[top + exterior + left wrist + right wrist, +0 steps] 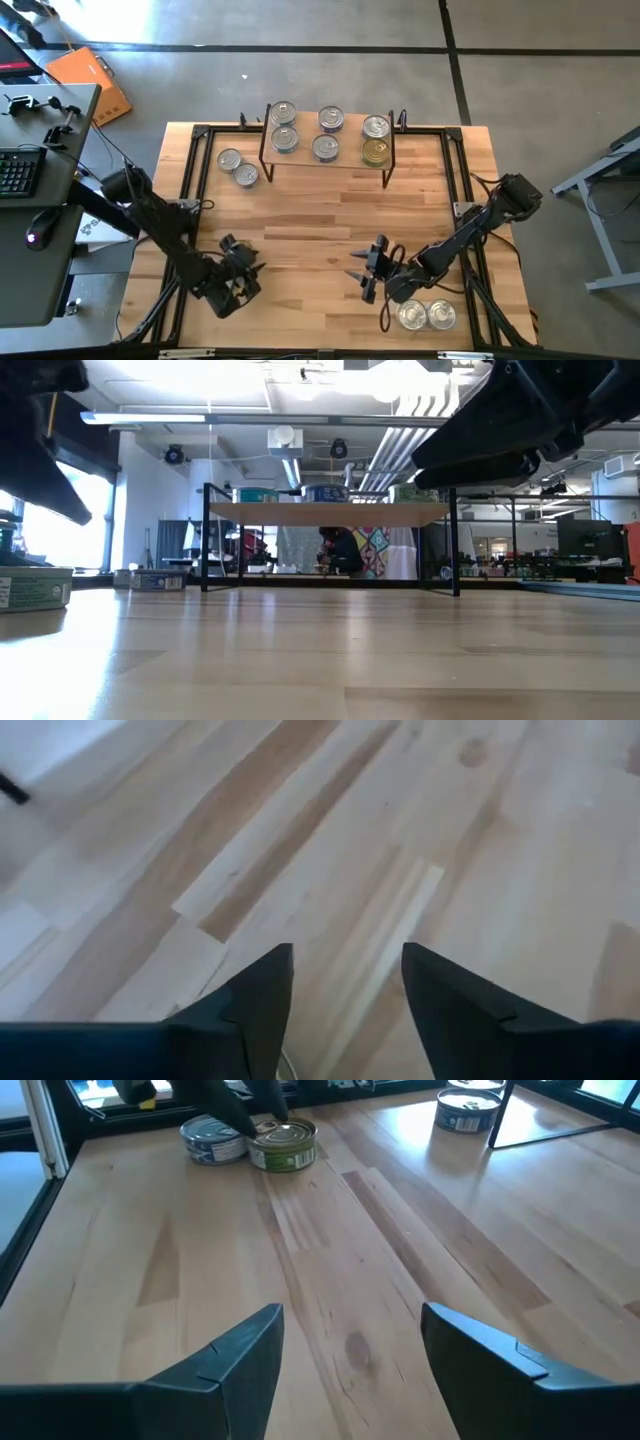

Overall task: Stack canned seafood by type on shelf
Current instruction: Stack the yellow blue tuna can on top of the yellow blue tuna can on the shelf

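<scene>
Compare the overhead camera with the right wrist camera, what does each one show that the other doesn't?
Only the high view shows the shelf top with six tins, one gold-topped, two tins by the right arm, and both end effectors, left and right, empty over bare wood. Only the right wrist view shows side labels: a blue-labelled tin touching a green-labelled tin. Both share the wooden tabletop and the open right end effector.

The table [330, 225] is pale blond wood in lengthwise strips with darker tan streaks. The shelf [330, 160] at twelve o'clock is light wood on black legs. Its tins [331, 120] are silver-topped; one gold-topped tin [375, 152] sits toward one o'clock. Across the table, one can [285, 1145] wears a green label, its neighbour [213, 1140] blue.
</scene>
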